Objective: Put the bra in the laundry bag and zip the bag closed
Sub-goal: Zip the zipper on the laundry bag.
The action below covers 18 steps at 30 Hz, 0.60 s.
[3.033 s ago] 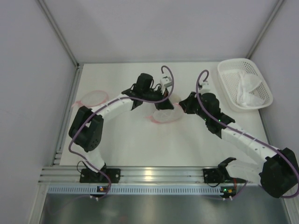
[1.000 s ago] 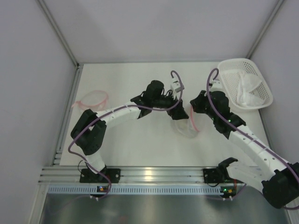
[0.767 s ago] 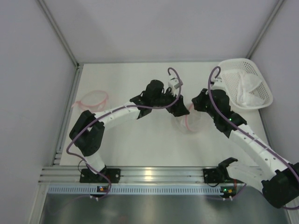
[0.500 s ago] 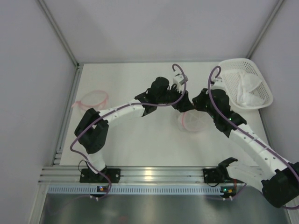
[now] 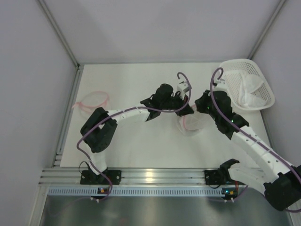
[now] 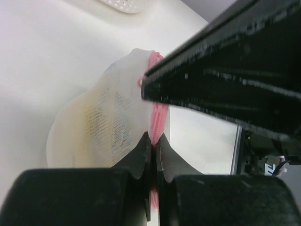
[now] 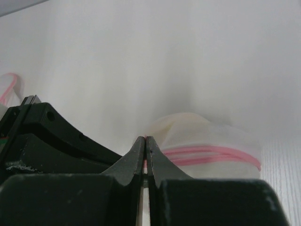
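Note:
The laundry bag [image 5: 192,124] is a round white mesh pouch with a pink zipper, held up above the table between the two arms. My left gripper [image 5: 186,111] is shut on the bag's pink zipper edge [image 6: 159,117], with the mesh bulging to its left [image 6: 101,122]. My right gripper [image 5: 197,109] is shut on a bit of pink at the bag's rim [image 7: 145,141]; the bag [image 7: 207,146] lies just beyond its fingers. The two grippers nearly touch. The bra does not show as a separate thing; a pale bulk fills the mesh.
A white plastic basket [image 5: 246,84] holding white cloth stands at the far right. Another pink-rimmed mesh bag [image 5: 93,100] lies flat at the far left, also showing at the left edge of the right wrist view [image 7: 7,87].
Both grippers have carried the bag a little to the right. The left arm has stretched further right, and the bag has bunched up between the grippers.

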### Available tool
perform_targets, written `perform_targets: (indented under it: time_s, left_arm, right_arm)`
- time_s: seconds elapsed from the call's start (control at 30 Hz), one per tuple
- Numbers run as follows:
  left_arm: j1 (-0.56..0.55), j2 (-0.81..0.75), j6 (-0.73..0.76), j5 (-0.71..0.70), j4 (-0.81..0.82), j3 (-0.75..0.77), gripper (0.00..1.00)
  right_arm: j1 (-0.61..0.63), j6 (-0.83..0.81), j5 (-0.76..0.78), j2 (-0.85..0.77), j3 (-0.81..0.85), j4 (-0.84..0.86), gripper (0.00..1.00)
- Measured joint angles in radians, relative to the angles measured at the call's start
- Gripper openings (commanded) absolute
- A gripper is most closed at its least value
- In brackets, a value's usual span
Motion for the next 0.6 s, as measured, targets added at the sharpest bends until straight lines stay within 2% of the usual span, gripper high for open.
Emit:
perform_targets:
  time_s: [0.33,0.6]
  left_arm:
    - [0.006,-0.191,-0.009,-0.055,0.124,-0.239,0.0]
    - [0.048,-0.423,-0.111,-0.14,0.295,-0.491,0.0]
  right_arm:
    - [-0.011,-0.011,0.069,0.007,-0.002,-0.008,0.0]
    - [-0.038,0.005,0.069,-0.004,-0.061,-0.002,0.0]
